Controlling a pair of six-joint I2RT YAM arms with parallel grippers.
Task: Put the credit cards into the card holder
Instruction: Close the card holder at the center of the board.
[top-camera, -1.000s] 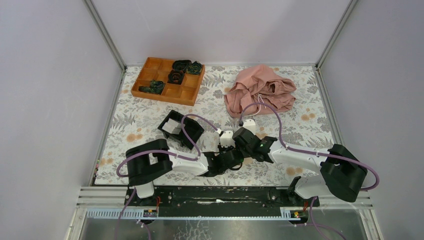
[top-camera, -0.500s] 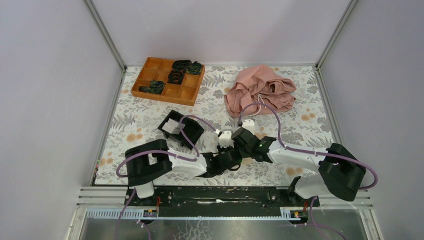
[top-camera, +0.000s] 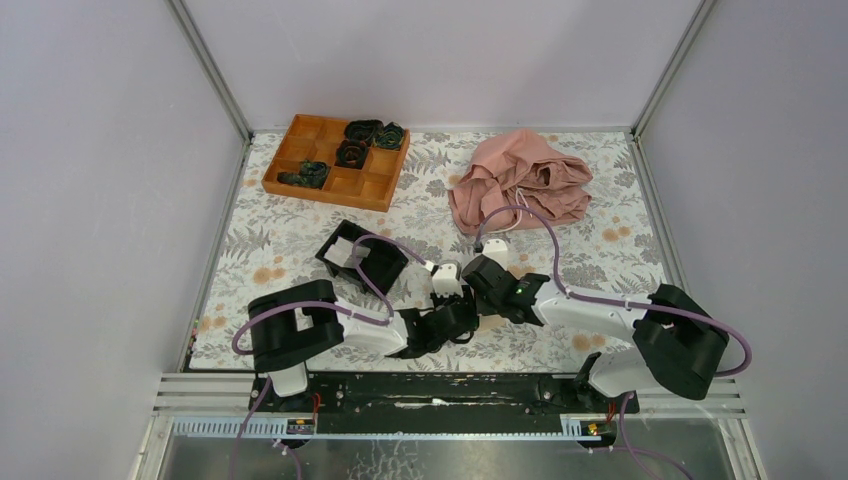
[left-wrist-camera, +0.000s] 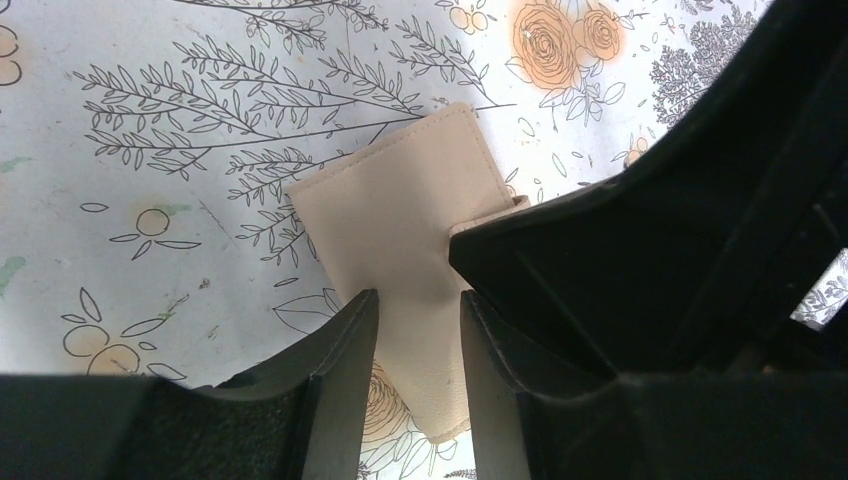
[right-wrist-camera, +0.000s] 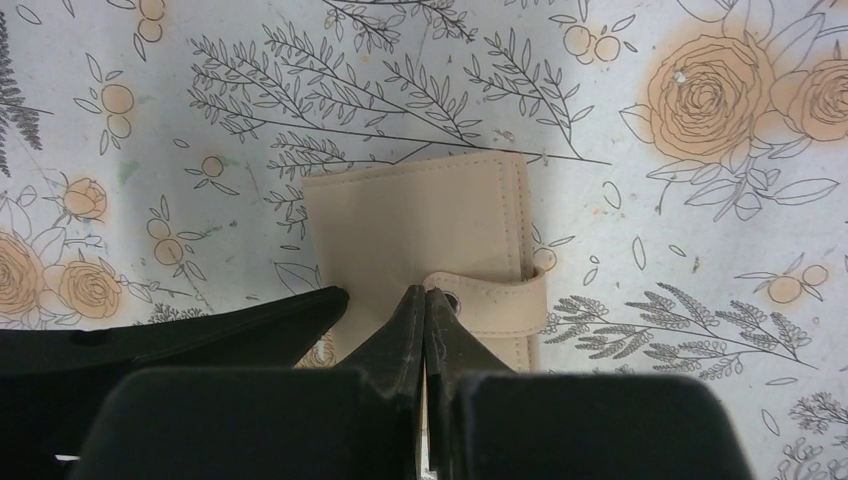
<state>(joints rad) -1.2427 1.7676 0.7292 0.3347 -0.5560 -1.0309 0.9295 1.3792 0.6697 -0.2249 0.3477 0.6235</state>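
Observation:
The card holder (right-wrist-camera: 420, 215) is a closed beige wallet lying flat on the floral cloth, its snap strap (right-wrist-camera: 495, 300) folded over one edge. My right gripper (right-wrist-camera: 425, 292) is shut, with its tips against the strap's snap end. My left gripper (left-wrist-camera: 418, 300) is open a little, its fingers on either side of the holder's (left-wrist-camera: 395, 215) near part. In the top view both grippers meet over the holder (top-camera: 492, 322), which is mostly hidden. A pale flat piece lies in the black open box (top-camera: 347, 253); I cannot tell whether it is the credit cards.
An orange-brown compartment tray (top-camera: 335, 180) holding dark coiled items stands at the back left. A crumpled pink cloth (top-camera: 520, 185) lies at the back right. The black box (top-camera: 362, 258) sits just left of the two grippers. Metal frame rails border the mat.
Both grippers have stayed nearly in place over the card holder. The holder stays closed.

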